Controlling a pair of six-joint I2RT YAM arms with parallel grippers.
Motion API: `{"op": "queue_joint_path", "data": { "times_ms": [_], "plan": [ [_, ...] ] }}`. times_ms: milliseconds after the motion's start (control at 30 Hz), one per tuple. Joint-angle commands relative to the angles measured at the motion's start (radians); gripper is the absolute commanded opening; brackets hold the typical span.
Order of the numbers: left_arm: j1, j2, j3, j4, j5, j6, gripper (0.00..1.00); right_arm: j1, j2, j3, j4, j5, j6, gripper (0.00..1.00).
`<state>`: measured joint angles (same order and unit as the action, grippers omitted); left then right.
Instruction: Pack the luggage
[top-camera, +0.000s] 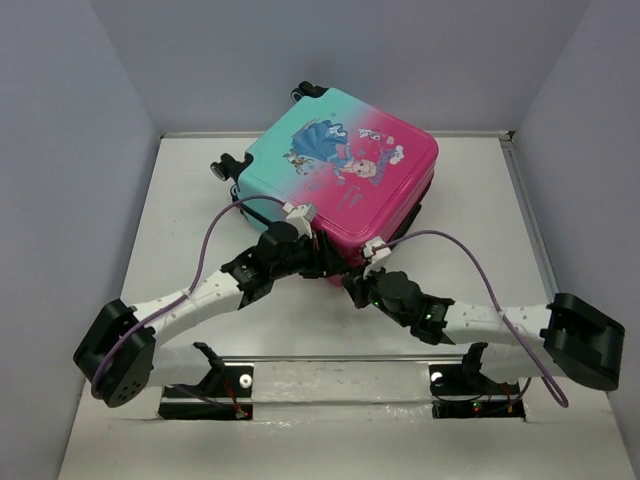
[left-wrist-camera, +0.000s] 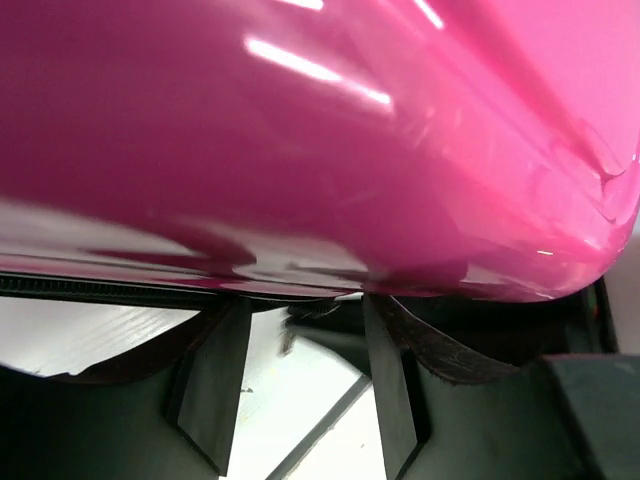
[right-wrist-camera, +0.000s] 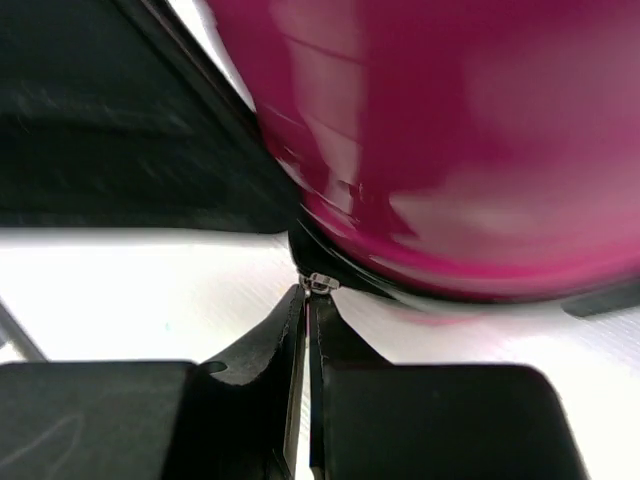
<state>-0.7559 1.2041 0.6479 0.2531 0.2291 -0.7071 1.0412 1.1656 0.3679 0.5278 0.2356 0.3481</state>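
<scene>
The luggage (top-camera: 340, 170) lies flat at the back middle of the table, picture side up, teal on the left and pink on the right, wheels at the far left. Both grippers meet at its near pink corner. My left gripper (top-camera: 318, 258) is open; in the left wrist view (left-wrist-camera: 305, 305) its fingers stand wide apart just under the pink shell (left-wrist-camera: 320, 130), with the dark tip of my right gripper between them. My right gripper (top-camera: 360, 275) is shut; in the right wrist view (right-wrist-camera: 305, 292) its fingertips pinch a small metal zipper pull (right-wrist-camera: 320, 282) at the black zipper edge below the pink shell (right-wrist-camera: 450, 130).
The white table (top-camera: 180, 200) is enclosed by grey walls at the left, back and right. Purple cables (top-camera: 210, 235) loop off both arms. A metal rail (top-camera: 340, 375) with the arm mounts runs along the near edge. A dark mass (right-wrist-camera: 120, 130) fills the upper left of the right wrist view.
</scene>
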Motion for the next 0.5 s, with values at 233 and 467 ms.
{"op": "queue_joint_path", "data": {
  "times_ms": [233, 467],
  "plan": [
    [0.131, -0.147, 0.34, -0.259, -0.156, 0.187, 0.95, 0.191, 0.423, 0.356, 0.109, 0.413, 0.199, 0.07],
    [0.553, -0.111, 0.522, -0.439, -0.004, 0.29, 0.99, 0.191, 0.444, 0.339, 0.129, 0.381, 0.238, 0.07]
  ]
}}
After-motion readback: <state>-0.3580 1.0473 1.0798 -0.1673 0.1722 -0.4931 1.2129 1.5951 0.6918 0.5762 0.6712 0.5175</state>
